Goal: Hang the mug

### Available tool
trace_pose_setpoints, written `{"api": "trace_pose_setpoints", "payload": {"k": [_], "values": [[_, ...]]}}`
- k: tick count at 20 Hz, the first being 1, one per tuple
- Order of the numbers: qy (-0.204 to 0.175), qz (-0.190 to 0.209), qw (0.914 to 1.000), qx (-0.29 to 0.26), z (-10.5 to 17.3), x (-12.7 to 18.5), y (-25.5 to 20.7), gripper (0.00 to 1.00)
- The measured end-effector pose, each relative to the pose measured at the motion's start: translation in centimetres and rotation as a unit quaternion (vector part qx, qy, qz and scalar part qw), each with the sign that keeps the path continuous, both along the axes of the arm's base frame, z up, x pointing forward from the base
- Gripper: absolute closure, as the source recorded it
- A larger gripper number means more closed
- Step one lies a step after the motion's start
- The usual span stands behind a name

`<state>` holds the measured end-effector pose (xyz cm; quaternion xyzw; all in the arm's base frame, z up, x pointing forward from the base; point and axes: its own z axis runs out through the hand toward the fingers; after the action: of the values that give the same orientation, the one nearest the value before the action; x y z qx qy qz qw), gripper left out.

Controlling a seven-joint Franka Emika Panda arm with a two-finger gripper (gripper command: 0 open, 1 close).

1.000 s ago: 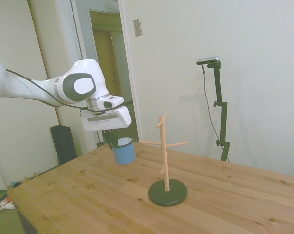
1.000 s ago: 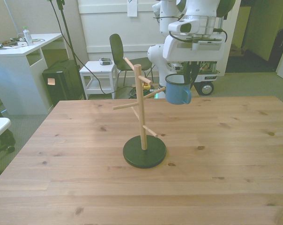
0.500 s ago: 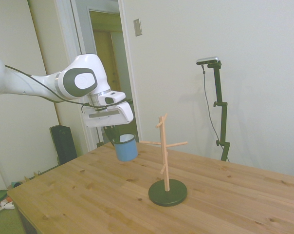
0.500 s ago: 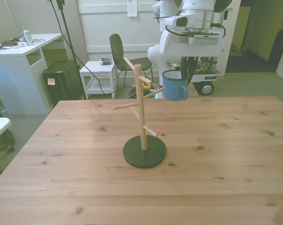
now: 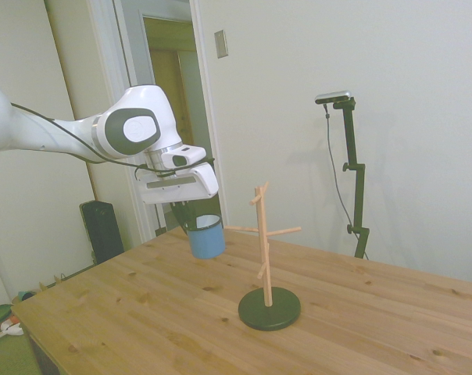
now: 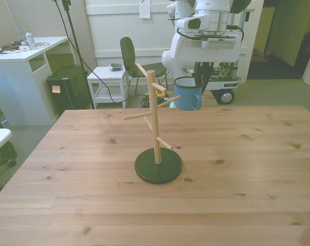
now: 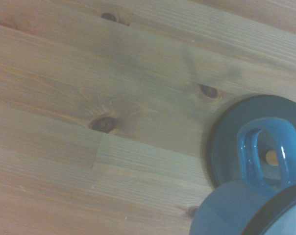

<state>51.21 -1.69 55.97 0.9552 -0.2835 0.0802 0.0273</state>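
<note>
The light-blue mug (image 5: pixel 207 237) (image 6: pixel 188 94) hangs upright in the air above the table, held at its rim by my gripper (image 5: pixel 194 221) (image 6: pixel 198 82), which is shut on it. It sits close to the wooden rack (image 5: pixel 263 234) (image 6: pixel 154 110), just at the tip of an upper peg (image 6: pixel 168 102) on the front view's right. The wrist view shows the mug's loop handle (image 7: pixel 264 152) in front of the rack's dark round base (image 7: pixel 236 127).
The rack stands on a dark round base (image 5: pixel 269 308) (image 6: pixel 158 165) near the middle of the wooden table (image 6: pixel 237 169). Behind the table are a chair (image 6: pixel 129 56), a small white cart (image 6: pixel 108 84) and a white desk (image 6: pixel 21 77).
My gripper has carried the mug up a little and sideways toward the rack, bringing it from beside the pegs to the tip of an upper peg.
</note>
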Motion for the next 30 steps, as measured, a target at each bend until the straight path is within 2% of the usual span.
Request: {"api": "trace_pose_setpoints", "payload": {"k": [11,30], "values": [[-0.001,-0.009,1.0000,0.002,0.3,0.0,-2.3,1.00],[-0.001,-0.010,0.9999,0.003,0.7,-0.5,-3.3,1.00]]}}
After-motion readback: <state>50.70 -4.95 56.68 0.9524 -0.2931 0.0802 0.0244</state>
